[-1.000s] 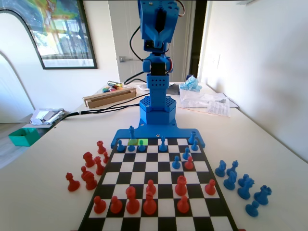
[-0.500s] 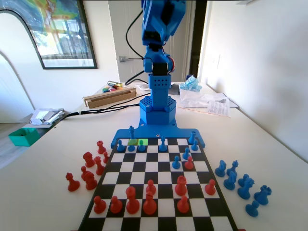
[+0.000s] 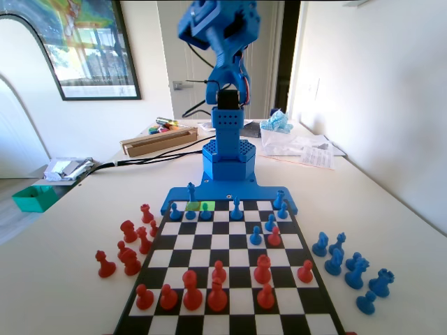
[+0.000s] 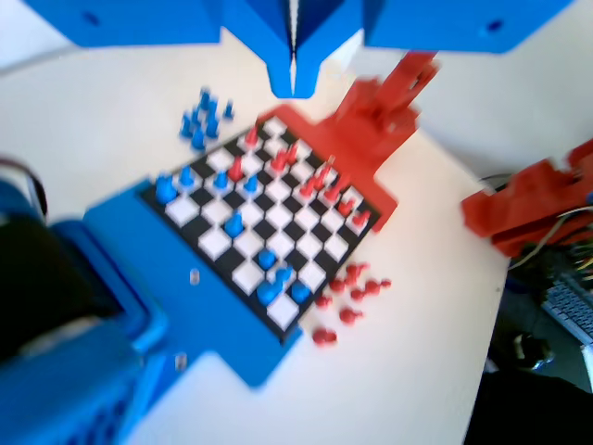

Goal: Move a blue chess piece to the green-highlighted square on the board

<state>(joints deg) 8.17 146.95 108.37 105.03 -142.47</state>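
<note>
your claw [image 4: 294,79] hangs high above the chessboard [image 4: 269,232], its jaws pressed together with nothing between them. in the fixed view the blue chess piece [image 3: 191,191] stands upright at the board's far left corner, just beside the green-highlighted square [image 3: 207,206], where a blue pawn [image 3: 206,213] sits at its near edge.

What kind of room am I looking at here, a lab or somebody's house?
Most likely a room in a home, used as a hobby workspace: a framed picture hangs on the wall, a white door stands behind the arm, and the table holds a chessboard amid household clutter.
</note>
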